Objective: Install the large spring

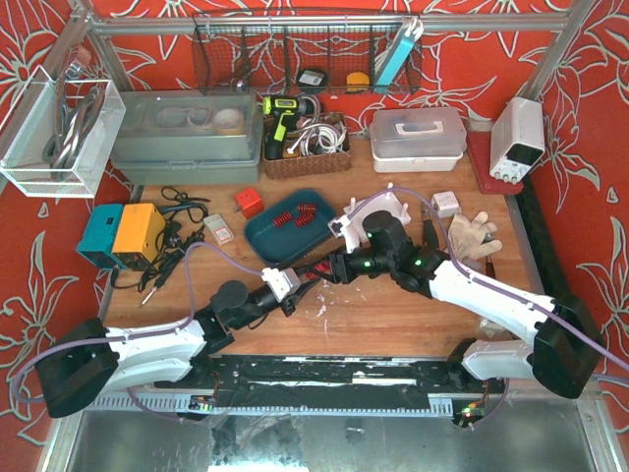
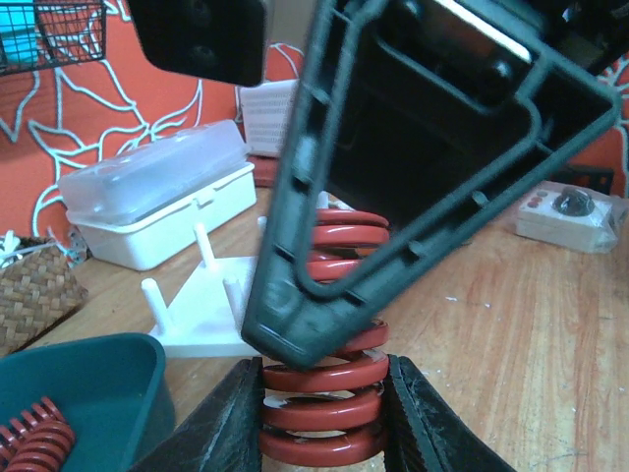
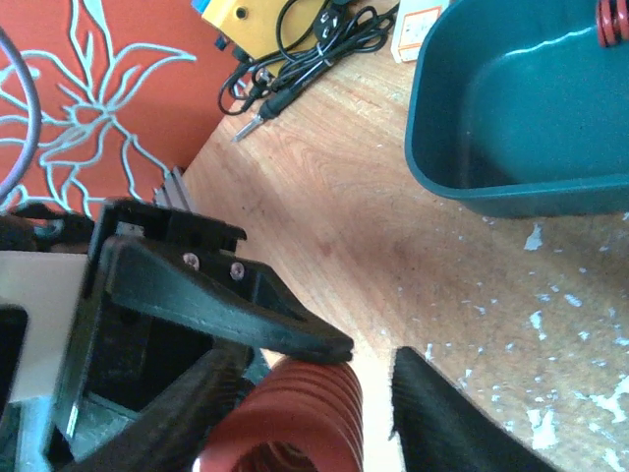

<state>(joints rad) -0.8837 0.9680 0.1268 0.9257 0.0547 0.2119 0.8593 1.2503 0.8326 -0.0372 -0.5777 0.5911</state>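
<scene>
**End effector state.** The left end effector [image 2: 322, 379] is closed on the large spring [image 2: 319, 418]. Its fingers [image 2: 231, 423] press against the nearest coils, one on each side. The red coils run away from the left wrist camera, and the middle turns are hidden behind the dark finger frame of the right end effector [image 3: 314, 379].

The right end effector is partly open and straddles the other end of the spring. One finger sits at the coils. The other stands apart, with a narrow gap showing. It does not clamp the spring.

**Position.** In the top view the two end effectors meet tip to tip over the middle of the tabletop [image 1: 393, 315], with the spring between them.

**Clearances.**
- The teal tray [image 1: 257, 236], holding small red springs [image 1: 286, 217], lies just beyond the meeting point. Its near rim is close to the right end effector.
- The white peg fixture [image 1: 378, 208] stands beyond and to the right, beside the tray.
- Bare wood flecked with white chips lies open between the spring and the tabletop's near edge.
- Black cables [image 1: 177, 246] and a yellow-and-teal box [image 1: 123, 234] occupy the area by the left edge, well apart from the spring.
- A glove [image 1: 474, 236] lies near the right edge, beyond the right arm.
</scene>
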